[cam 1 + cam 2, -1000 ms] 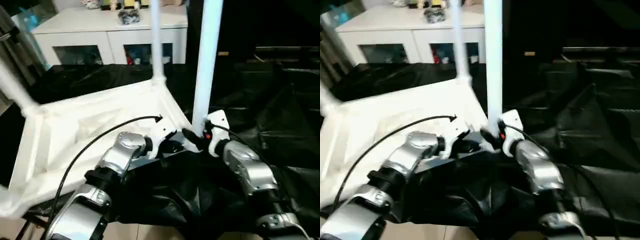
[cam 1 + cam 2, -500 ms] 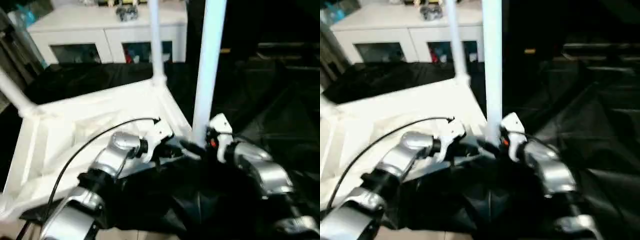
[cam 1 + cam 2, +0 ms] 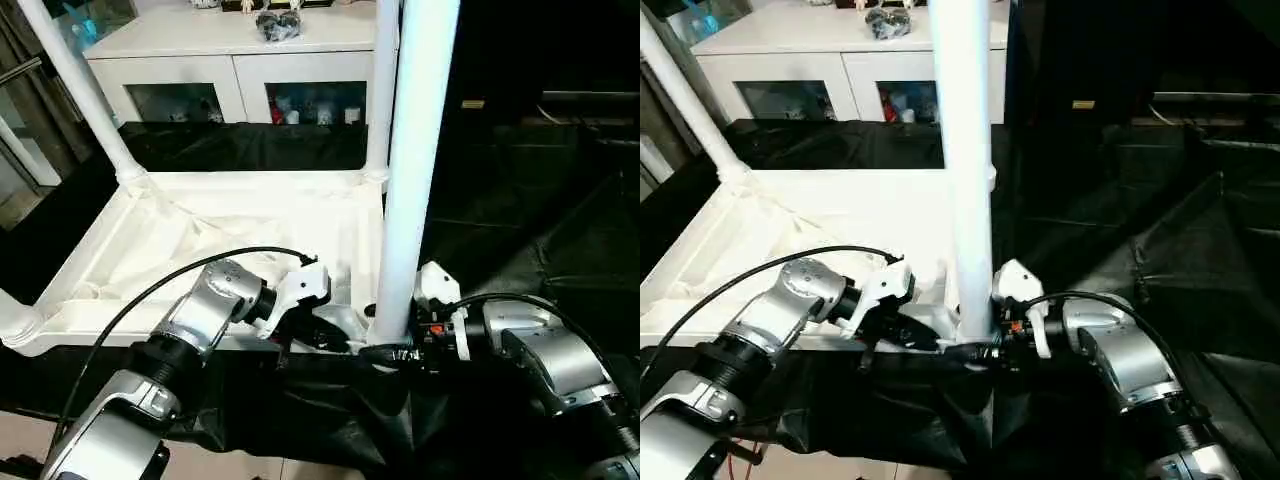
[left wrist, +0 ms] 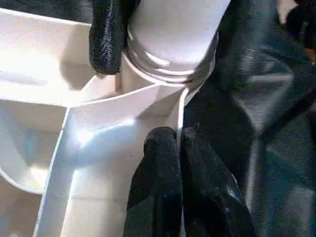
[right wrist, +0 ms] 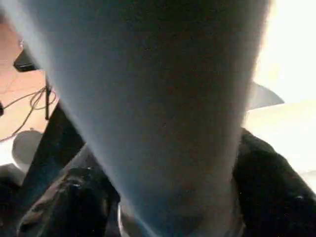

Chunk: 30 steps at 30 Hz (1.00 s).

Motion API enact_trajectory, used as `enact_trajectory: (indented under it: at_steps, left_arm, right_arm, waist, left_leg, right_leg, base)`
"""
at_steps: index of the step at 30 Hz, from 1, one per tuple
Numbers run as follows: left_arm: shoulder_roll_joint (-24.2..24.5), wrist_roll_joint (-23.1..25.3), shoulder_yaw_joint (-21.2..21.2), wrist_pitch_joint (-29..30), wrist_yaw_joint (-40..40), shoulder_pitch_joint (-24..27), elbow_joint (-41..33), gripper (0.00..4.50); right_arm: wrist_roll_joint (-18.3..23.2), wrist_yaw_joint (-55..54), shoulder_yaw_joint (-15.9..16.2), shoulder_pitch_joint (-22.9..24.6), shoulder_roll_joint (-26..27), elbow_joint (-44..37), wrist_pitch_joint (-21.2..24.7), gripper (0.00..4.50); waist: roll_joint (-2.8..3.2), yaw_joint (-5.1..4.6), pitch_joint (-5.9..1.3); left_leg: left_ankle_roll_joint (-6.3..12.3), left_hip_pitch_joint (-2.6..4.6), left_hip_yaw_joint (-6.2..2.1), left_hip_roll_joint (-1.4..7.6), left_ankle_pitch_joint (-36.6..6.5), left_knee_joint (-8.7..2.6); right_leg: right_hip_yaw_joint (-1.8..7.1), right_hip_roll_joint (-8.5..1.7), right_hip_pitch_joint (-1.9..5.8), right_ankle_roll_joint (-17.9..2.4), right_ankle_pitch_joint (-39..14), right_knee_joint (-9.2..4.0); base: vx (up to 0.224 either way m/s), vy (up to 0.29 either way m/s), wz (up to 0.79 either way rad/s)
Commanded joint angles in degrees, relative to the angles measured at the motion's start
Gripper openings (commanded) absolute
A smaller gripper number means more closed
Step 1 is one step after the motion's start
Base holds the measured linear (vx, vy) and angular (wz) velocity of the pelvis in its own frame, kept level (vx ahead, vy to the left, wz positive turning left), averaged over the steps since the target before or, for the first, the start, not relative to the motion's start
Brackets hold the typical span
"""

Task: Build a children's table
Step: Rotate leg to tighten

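The white tabletop (image 3: 200, 230) lies upside down on black cloth, ribbed underside up. Legs stand in its far left corner (image 3: 85, 95), far right corner (image 3: 380, 90) and near right corner (image 3: 415, 170). My right gripper (image 3: 388, 350) is at the foot of the near right leg (image 5: 163, 98), with a black finger (image 5: 74, 197) on each side of the tube, shut on it. My left gripper (image 4: 178, 143) is shut, and its fingertips pinch the tabletop's thin rim (image 4: 183, 106) just beside that corner socket (image 4: 168, 69).
A white cabinet (image 3: 250, 60) with glass doors stands behind the table, with small items (image 3: 278, 22) on top. Crumpled black cloth (image 3: 520, 230) covers the surface to the right. A black cable (image 3: 170, 285) arcs over my left forearm. Tiled floor (image 3: 20, 440) shows at the near left.
The whole picture has shifted and levelled, so the camera moved. Both grippers stay at the near right corner, the right one at the leg's foot and the left one beside the socket.
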Motion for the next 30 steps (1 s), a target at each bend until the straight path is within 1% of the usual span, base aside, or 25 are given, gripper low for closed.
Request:
enact_trajectory:
  at_steps: [1,2,4,5,6,7,8,13,15,16,17,18,19,20,21,22,23,24,25,26,27,29,30]
  left_arm:
    - [-0.15,-0.6,-1.26,0.76,-1.7,-0.78,-1.31,0.0]
    - [-0.1,-0.65,-1.17,0.79,-1.67,-0.69,-1.44,0.0]
    - [-0.09,-0.69,-1.07,0.8,-1.58,-0.59,-1.54,0.0]
    - [-0.06,-0.79,-1.04,0.88,-1.69,-0.5,-1.66,0.0]
    - [-0.05,-0.86,-1.01,0.94,-1.68,-0.38,-1.77,0.0]
    - [-0.04,-0.91,-0.98,0.99,-1.68,-0.29,-1.86,0.0]
    - [-0.08,-1.07,-0.91,1.14,-1.58,-0.18,-1.92,0.0]
    - [-0.92,-1.5,0.04,1.6,0.25,0.15,-2.0,0.0]
    - [-2.24,-1.56,1.44,1.72,3.73,0.05,-1.25,0.0]
    - [-2.24,-1.56,1.44,1.72,3.73,0.05,-1.25,0.0]
    - [-5.64,-0.78,4.25,0.35,13.29,-1.31,2.21,0.0]
    - [-6.93,-0.45,5.25,-0.25,16.92,-1.96,3.68,0.0]
    - [-7.08,-0.41,5.36,-0.32,17.35,-2.04,3.86,0.0]
    - [-8.63,0.25,6.19,-0.74,21.81,-2.79,5.5,0.0]
    - [-9.72,0.69,6.71,-0.44,24.95,-3.28,6.48,0.0]
    - [-11.07,1.01,7.35,0.73,28.47,-3.76,7.32,0.0]
    - [-11.68,0.96,7.71,1.14,29.76,-3.88,7.5,0.0]
    - [-12.2,0.9,8.02,1.45,30.82,-3.97,7.61,0.0]
    - [-12.2,0.9,8.02,1.45,30.82,-3.97,7.61,0.0]
    - [-13.13,0.91,8.13,2.16,32.06,-3.9,7.39,0.0]
    - [-13.84,0.98,8.25,2.55,33.02,-3.88,7.37,0.0]
    - [-15.43,1.49,7.89,2.59,33.71,-3.47,7.22,0.0]
    - [-15.89,1.75,7.61,2.2,33.77,-3.36,7.44,0.0]
  right_arm:
    - [0.77,1.41,2.15,0.49,0.26,-2.0,1.18,3.03]
    - [0.89,1.58,2.24,0.64,0.28,-2.25,1.42,2.92]
    - [0.99,1.7,2.32,0.76,0.32,-2.45,1.62,2.74]
    - [1.13,1.82,2.39,0.88,0.36,-2.63,1.83,2.74]
    - [1.22,1.71,2.42,1.01,0.48,-2.81,2.05,2.67]
    - [1.3,1.62,2.44,1.11,0.58,-2.95,2.22,2.67]
    - [1.45,1.3,2.45,1.26,0.82,-3.11,2.57,2.62]
    - [1.13,-2.44,1.71,1.93,2.79,-2.49,2.53,2.6]
    - [-0.17,-7.53,0.5,2.0,5.29,-0.48,0.8,2.59]
    - [-0.17,-7.53,0.5,2.0,5.29,-0.48,0.8,2.59]
    - [-3.72,-19.83,-2.03,0.27,10.02,6.12,-1.62,2.59]
    - [-4.81,-23.88,-2.89,-0.51,11.44,8.51,-2.09,2.59]
    - [-4.93,-24.35,-2.99,-0.6,11.61,8.79,-2.15,2.59]
    - [-5.59,-28.63,-3.98,-1.37,13.53,11.34,-2.2,2.59]
    - [-5.82,-31.46,-4.62,-1.85,14.93,12.89,-1.87,2.58]
    - [-6.0,-34.53,-5.22,-2.25,16.7,14.33,-1.62,2.58]
    - [-5.99,-35.23,-5.27,-2.29,17.36,14.5,-1.54,2.58]
    - [-5.95,-35.74,-5.29,-2.3,17.9,14.56,-1.5,2.57]
    - [-5.95,-35.74,-5.29,-2.3,17.9,14.56,-1.5,2.57]
    - [-5.88,-36.94,-5.35,-2.56,19.06,14.98,-1.24,2.57]
    - [-6.04,-37.96,-5.56,-2.8,20.07,15.57,-1.35,2.57]
    - [-7.36,-40.22,-5.49,-3.9,22.04,17.78,-2.87,2.57]
    - [-7.51,-40.34,-5.47,-4.35,22.57,18.69,-4.1,3.13]
  waist:
    - [-1.03,-0.16,-2.93]
    - [-0.88,-0.07,-3.04]
    - [-0.93,0.03,-3.12]
    - [-0.9,0.09,-3.16]
    - [-1.05,0.18,-3.19]
    - [-1.08,0.22,-3.16]
    - [-0.96,0.24,-3.12]
    - [-1.0,0.16,-3.01]
    - [-1.02,0.09,-2.85]
    - [-0.97,-0.12,-2.78]
    - [-0.68,-0.23,-2.78]
    - [-1.2,-1.17,-2.54]
    - [-1.16,-1.39,-2.49]
    - [-1.09,-1.79,-2.37]
    - [-1.06,-2.0,-2.39]
    - [-1.11,-2.28,-2.42]
    - [-1.14,-2.46,-2.44]
    - [-1.12,-2.67,-2.45]
    - [-1.12,-2.65,-2.54]
    - [-0.91,-2.56,-2.55]
    - [-0.95,-2.64,-2.56]
    - [-0.82,-2.67,-2.54]
    - [-0.89,-2.8,-2.54]
  left_leg:
    - [3.17,0.48,0.66,0.15,-14.99,-3.54]
    - [3.52,0.4,0.62,0.15,-13.55,-3.44]
    - [3.87,0.36,0.66,0.13,-12.39,-3.29]
    - [3.99,0.38,0.65,0.14,-12.07,-3.26]
    - [4.27,0.35,0.67,0.12,-11.54,-3.19]
    - [4.39,0.31,0.7,0.09,-11.51,-3.17]
    - [4.34,0.32,0.71,0.08,-11.84,-3.21]
    - [3.61,0.33,0.68,0.11,-12.86,-3.38]
    - [2.96,0.41,0.7,0.08,-14.23,-3.53]
    - [2.43,0.39,0.66,0.01,-15.08,-3.65]
    - [2.03,0.41,0.6,-0.06,-15.48,-3.68]
    - [0.45,0.29,0.45,-0.45,-17.57,-3.9]
    - [0.08,0.2,0.35,-0.55,-17.9,-3.95]
    - [-0.31,0.45,0.29,-0.6,-19.17,-4.03]
    - [-0.38,0.48,0.22,-0.58,-19.49,-4.01]
    - [-0.06,0.52,0.24,-0.64,-20.14,-4.02]
    - [0.14,0.44,0.24,-0.62,-20.11,-4.01]
    - [0.89,0.24,0.19,-0.64,-20.19,-4.05]
    - [1.14,0.28,0.24,-0.63,-20.03,-3.98]
    - [1.33,0.32,0.23,-0.6,-19.91,-3.96]
    - [1.5,0.25,0.3,-0.57,-19.54,-3.94]
    - [1.51,0.11,0.29,-0.62,-19.31,-3.99]
    - [1.52,0.09,0.25,-0.67,-19.46,-4.03]
  right_leg:
    - [0.06,-0.8,2.72,-14.68,-9.68,-3.43]
    - [0.03,-0.86,2.83,-14.93,-7.99,-3.25]
    - [0.01,-0.8,2.85,-15.18,-6.26,-3.1]
    - [0.01,-0.81,2.86,-15.29,-5.79,-3.05]
    - [-0.02,-0.8,2.85,-15.46,-5.18,-2.95]
    - [-0.02,-0.83,2.87,-15.43,-5.43,-3.0]
    - [-0.04,-0.84,2.83,-15.3,-6.33,-3.06]
    - [0.0,-0.87,2.75,-14.68,-8.58,-3.25]
    - [0.05,-0.87,2.59,-14.09,-10.84,-3.48]
    - [0.03,-0.92,2.46,-13.67,-12.52,-3.62]
    - [0.03,-0.94,2.4,-13.41,-13.3,-3.65]
    - [-0.2,-0.98,2.35,-12.14,-17.82,-4.09]
    - [-0.3,-0.95,2.44,-11.22,-19.86,-4.17]
    - [-0.29,-0.97,2.14,-9.88,-23.09,-4.57]
    - [-0.26,-0.94,2.08,-9.52,-23.66,-4.63]
    - [-0.26,-0.88,2.02,-9.22,-24.04,-4.9]
    - [-0.21,-0.87,2.0,-9.19,-23.77,-4.9]
    - [-0.28,-0.81,2.1,-8.9,-23.55,-5.06]
    - [-0.23,-0.8,2.06,-8.94,-23.12,-5.06]
    - [-0.21,-0.82,2.0,-9.06,-22.68,-5.05]
    - [-0.19,-0.76,1.91,-9.47,-21.56,-4.97]
    - [-0.27,-0.73,1.97,-9.59,-21.27,-4.94]
    - [-0.36,-0.74,2.07,-9.46,-21.77,-4.99]
  base:
    - [0.0,0.0,0.0]
    - [0.0,0.0,0.0]
    - [0.0,0.0,0.0]
    - [0.0,0.0,0.0]
    - [0.0,0.0,0.0]
    - [0.0,0.0,0.0]
    - [0.0,0.0,0.0]
    - [0.0,0.0,0.0]
    - [0.0,0.0,0.0]
    - [0.0,0.0,0.0]
    - [0.0,0.0,0.0]
    - [0.0,0.0,0.0]
    - [0.0,0.0,0.0]
    - [0.0,0.0,0.0]
    - [0.0,0.0,0.0]
    - [0.0,0.0,0.0]
    - [0.0,0.0,0.0]
    - [0.0,0.0,0.0]
    - [0.0,0.0,0.0]
    - [0.0,0.0,0.0]
    - [0.0,0.0,0.0]
    - [0.0,0.0,0.0]
    - [0.0,0.0,0.0]
